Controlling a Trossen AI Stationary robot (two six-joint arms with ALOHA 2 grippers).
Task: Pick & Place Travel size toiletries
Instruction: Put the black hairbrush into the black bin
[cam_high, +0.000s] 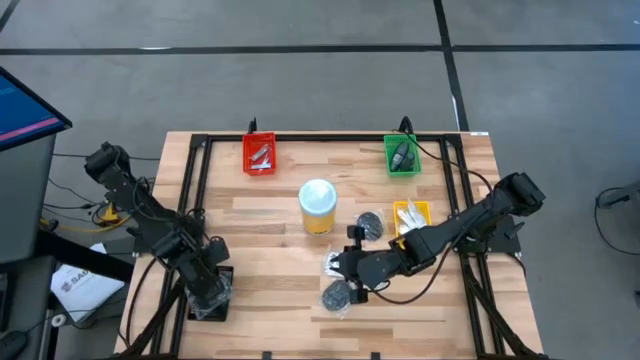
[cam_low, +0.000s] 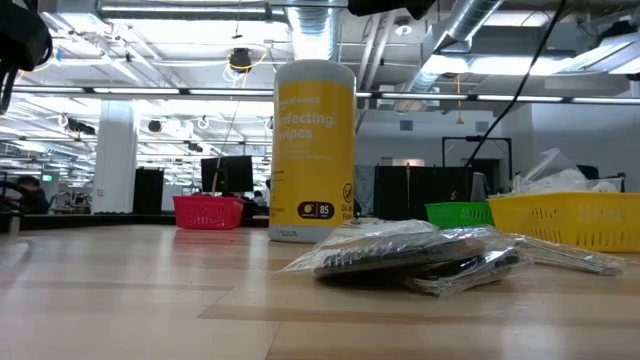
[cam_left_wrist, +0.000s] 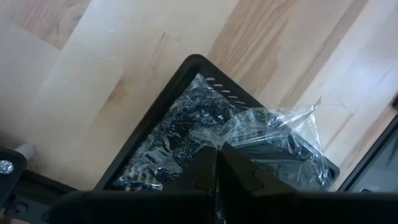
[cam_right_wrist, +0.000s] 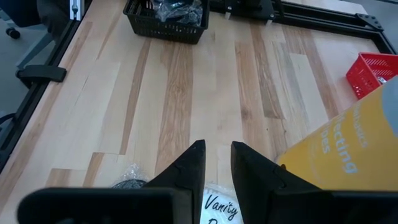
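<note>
1. At the left of the bench (cam_high: 270, 240), the left end effector (cam_left_wrist: 216, 163) hangs over the black tray (cam_high: 212, 295). Its fingers are pressed together with almost no gap. A crinkled clear bag (cam_left_wrist: 261, 134) with dark content lies in the tray just under the tips; whether the tips pinch the plastic, I cannot tell.
2. In the middle, the right end effector (cam_high: 352, 268) is well above the loose toiletries, beside the yellow wipes tub (cam_high: 318, 206). Its fingers stand a little apart and hold nothing. A white sachet (cam_right_wrist: 219, 205) with black print lies under the tips.
3. To do this step well, I think the right arm should go straight down, keep the sachet between the fingers, and close only near the wood, because a flat sachet slides away easily.
4. Count: four trays, one red (cam_high: 260, 154), one green (cam_high: 402, 156), one yellow (cam_high: 412, 214), one black. One tub. Two dark round bundles (cam_high: 371, 224) lie loose on the bench, and one more is in the black tray.
</note>
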